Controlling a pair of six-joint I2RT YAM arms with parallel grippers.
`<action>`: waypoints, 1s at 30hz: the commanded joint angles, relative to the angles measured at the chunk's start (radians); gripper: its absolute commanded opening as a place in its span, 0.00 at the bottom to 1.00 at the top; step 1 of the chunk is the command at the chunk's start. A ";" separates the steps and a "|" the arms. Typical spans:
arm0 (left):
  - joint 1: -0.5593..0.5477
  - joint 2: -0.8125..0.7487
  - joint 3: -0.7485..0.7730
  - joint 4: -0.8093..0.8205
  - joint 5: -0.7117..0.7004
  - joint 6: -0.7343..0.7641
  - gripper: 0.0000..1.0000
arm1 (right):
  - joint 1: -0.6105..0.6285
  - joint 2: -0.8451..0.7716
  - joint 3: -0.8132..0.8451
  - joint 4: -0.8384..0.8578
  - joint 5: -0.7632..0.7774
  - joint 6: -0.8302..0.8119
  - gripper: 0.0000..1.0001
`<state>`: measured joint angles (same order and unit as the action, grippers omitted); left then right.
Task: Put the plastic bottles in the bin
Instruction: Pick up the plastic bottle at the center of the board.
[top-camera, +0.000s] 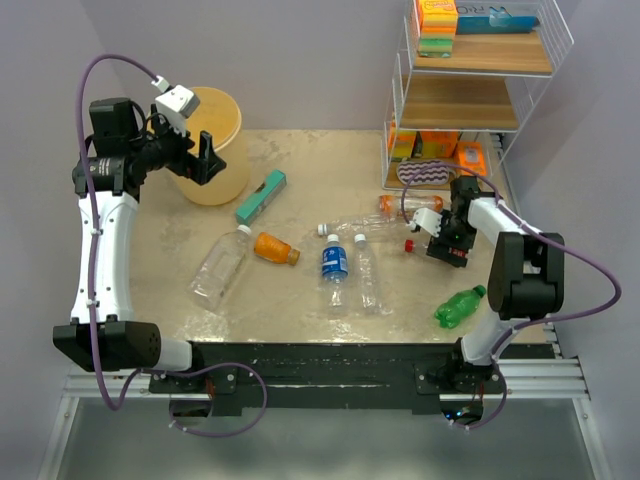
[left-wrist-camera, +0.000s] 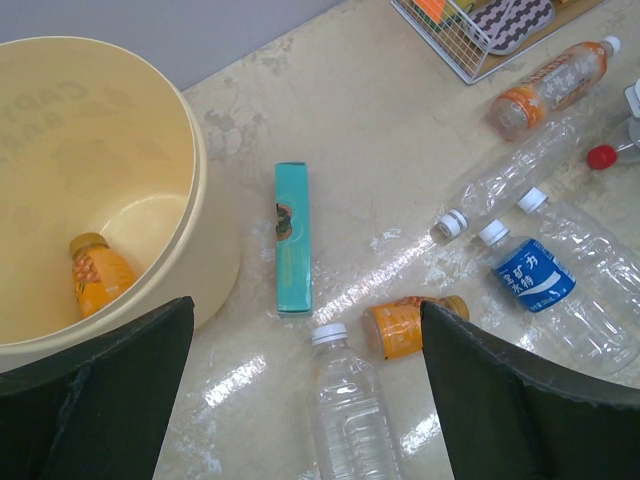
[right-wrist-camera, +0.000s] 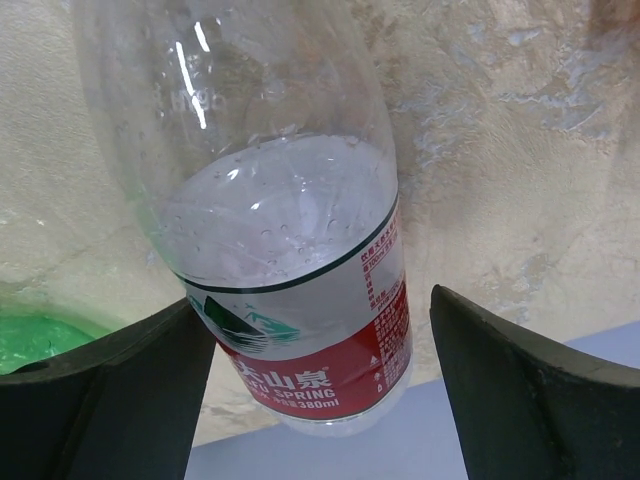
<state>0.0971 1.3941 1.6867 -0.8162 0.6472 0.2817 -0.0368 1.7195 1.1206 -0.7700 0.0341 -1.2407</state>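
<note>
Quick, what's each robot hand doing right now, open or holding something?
Left hand: open, holding nothing.
Right hand: open, one finger either side of the clear plastic bottle with the red label, not clamped on it.

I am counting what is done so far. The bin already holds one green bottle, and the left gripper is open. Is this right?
Not quite. The bottle inside the bin is orange, not green; the left wrist view shows it lying at the bottom. The green bottle lies outside the bin. The left gripper is open, as you say.
</note>
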 joint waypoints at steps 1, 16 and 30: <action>0.004 -0.033 -0.010 0.031 0.011 0.022 0.99 | -0.011 -0.001 -0.001 0.029 -0.029 0.000 0.86; 0.004 -0.061 -0.044 0.034 0.012 0.031 0.99 | -0.026 0.025 -0.012 0.034 -0.062 0.024 0.75; 0.006 -0.092 -0.090 0.057 0.028 0.027 0.99 | -0.026 -0.035 -0.015 -0.034 -0.094 0.046 0.50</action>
<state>0.0971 1.3415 1.6135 -0.7986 0.6483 0.2993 -0.0597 1.7367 1.1065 -0.7532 -0.0139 -1.2118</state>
